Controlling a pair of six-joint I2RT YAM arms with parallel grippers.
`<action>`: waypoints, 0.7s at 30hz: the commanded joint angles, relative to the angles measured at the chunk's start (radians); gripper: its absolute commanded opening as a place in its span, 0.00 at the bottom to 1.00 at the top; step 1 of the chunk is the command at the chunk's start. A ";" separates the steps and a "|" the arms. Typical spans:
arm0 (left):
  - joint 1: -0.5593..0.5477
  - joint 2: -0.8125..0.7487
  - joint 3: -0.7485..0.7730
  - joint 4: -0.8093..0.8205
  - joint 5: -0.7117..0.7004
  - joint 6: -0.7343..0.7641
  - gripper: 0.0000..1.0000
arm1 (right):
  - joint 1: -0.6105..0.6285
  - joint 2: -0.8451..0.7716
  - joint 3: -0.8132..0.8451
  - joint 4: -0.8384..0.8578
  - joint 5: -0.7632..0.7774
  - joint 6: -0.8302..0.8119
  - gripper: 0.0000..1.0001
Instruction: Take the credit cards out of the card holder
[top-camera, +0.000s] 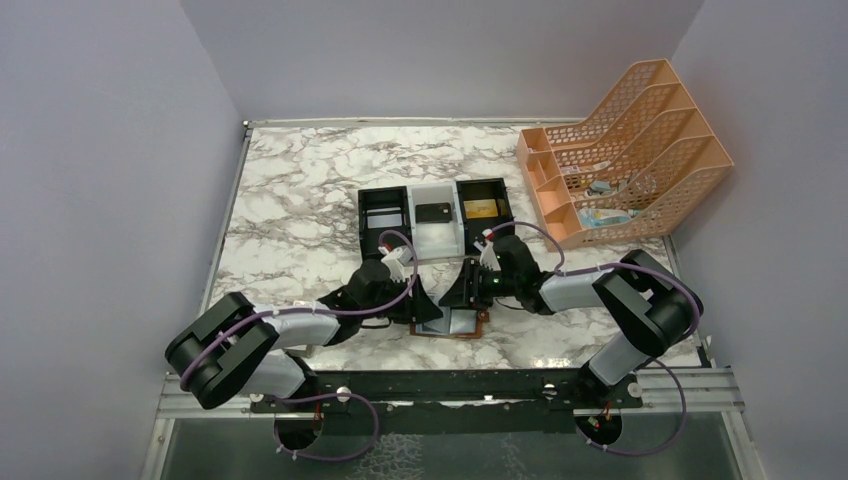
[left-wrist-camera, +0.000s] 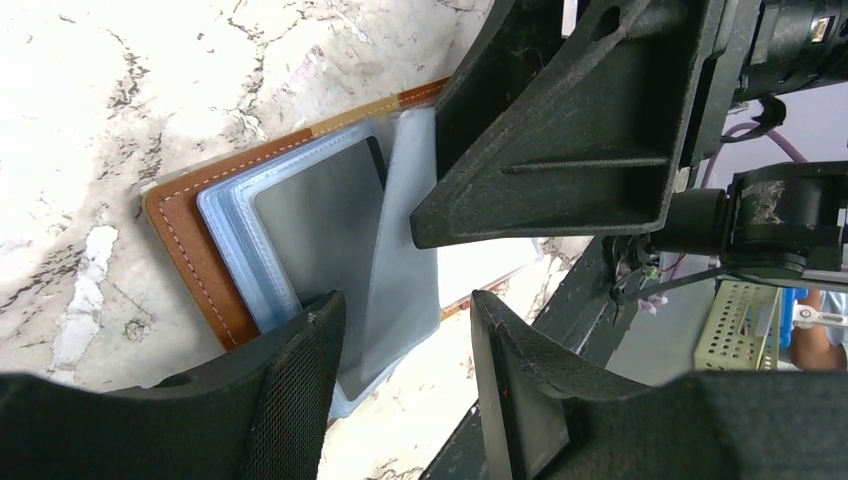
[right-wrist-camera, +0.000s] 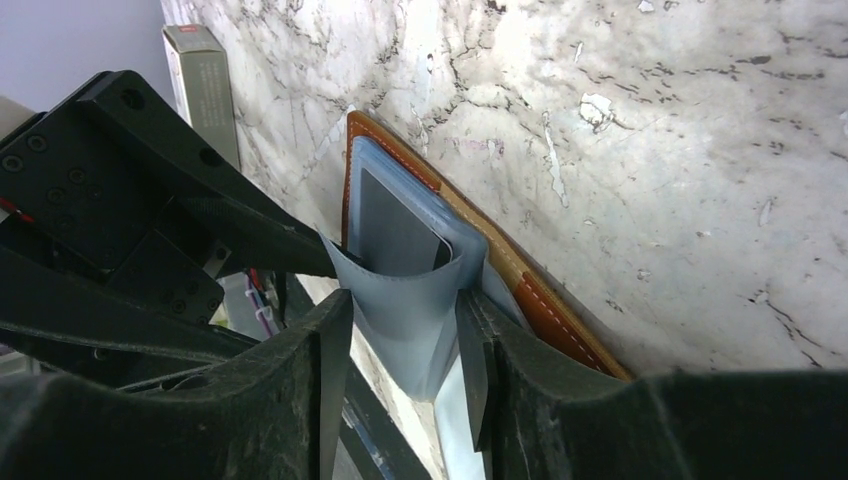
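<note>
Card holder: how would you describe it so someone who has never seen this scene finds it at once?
On the marble table, look at the near edge, where the left gripper and right gripper meet. The card holder lies open there: a flat brown leather wallet with pale blue plastic pockets. Unlike the black-and-white tray farther back, it is thin, stitched and brown-edged.

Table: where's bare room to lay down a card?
Free: the table left of the tray, and the strip behind it up to the file rack. Crowded: before the tray, where left hand and right hand meet over the wallet.
</note>
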 joint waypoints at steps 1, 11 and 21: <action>0.008 0.030 -0.005 0.025 -0.001 -0.008 0.52 | -0.004 0.027 -0.030 -0.151 0.038 -0.009 0.46; 0.008 0.067 -0.022 0.198 0.078 -0.107 0.47 | -0.006 0.016 -0.042 -0.094 0.022 0.081 0.43; 0.008 0.044 -0.002 0.229 0.061 -0.153 0.43 | -0.034 -0.193 0.008 -0.176 0.077 0.145 0.58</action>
